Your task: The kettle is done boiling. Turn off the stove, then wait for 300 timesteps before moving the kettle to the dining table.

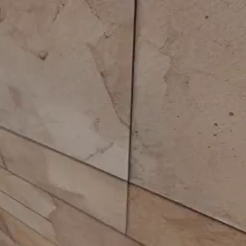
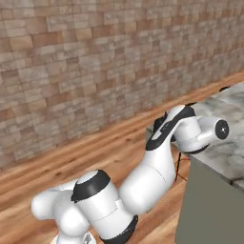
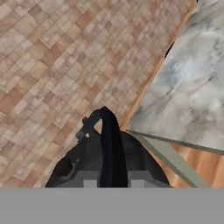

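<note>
hanging right under the hand cam is the kettle (image 3: pixel 87 164), squat round black body, thin arched handle running up between the gripper (image 3: pixel 112 183) tips, which are pinched tight on that handle. it's off to the side of the dining table (image 3: pixel 192 87), a grey-veined marble slab on a sage green base. brick wall (image 2: pixel 86 57) behind. right base cam catches the white arm (image 2: pixel 157 162) bent over toward the table's corner; left base cam is pressed up against tan stone tiles (image 1: pixel 182 96).

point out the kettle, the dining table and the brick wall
kettle (image 3: pixel 87 164), hand view, black body left of its handle
dining table (image 3: pixel 192 87), hand view, bare marble top
brick wall (image 2: pixel 81 62), right base view, mid wall
</note>
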### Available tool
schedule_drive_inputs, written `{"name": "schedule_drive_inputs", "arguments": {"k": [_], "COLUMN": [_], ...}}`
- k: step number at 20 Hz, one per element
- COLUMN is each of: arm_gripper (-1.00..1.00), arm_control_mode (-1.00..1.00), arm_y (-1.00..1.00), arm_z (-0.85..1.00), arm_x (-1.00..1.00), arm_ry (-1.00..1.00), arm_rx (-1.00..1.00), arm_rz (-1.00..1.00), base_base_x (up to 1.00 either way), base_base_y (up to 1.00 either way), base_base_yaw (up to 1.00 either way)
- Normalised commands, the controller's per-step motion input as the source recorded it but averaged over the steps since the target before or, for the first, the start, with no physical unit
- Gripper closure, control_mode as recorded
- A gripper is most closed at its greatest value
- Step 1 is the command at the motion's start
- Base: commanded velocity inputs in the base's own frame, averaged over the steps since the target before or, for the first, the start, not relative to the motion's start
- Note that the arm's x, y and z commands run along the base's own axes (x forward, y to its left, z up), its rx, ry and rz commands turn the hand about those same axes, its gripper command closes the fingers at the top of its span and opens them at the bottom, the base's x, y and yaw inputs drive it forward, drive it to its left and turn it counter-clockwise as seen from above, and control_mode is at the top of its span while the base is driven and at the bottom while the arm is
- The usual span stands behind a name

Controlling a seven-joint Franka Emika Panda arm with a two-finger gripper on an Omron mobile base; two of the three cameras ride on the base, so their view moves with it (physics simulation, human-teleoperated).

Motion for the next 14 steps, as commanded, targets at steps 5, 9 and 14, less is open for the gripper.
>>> {"name": "schedule_drive_inputs", "arguments": {"k": [5,9,14], "arm_gripper": [1.00,1.00,1.00], "arm_control_mode": [1.00,1.00,1.00], "arm_y": [0.00,0.00,0.00], "arm_z": [0.00,0.00,0.00], "arm_x": [0.00,0.00,0.00], "arm_ry": [0.00,0.00,0.00], "arm_rx": [0.00,0.00,0.00], "arm_rz": [0.00,0.00,0.00], "base_base_x": [0.67,0.67,0.67], "base_base_y": [0.78,0.76,0.72], "base_base_yaw": [-0.39,-0.40,-0.41]}}
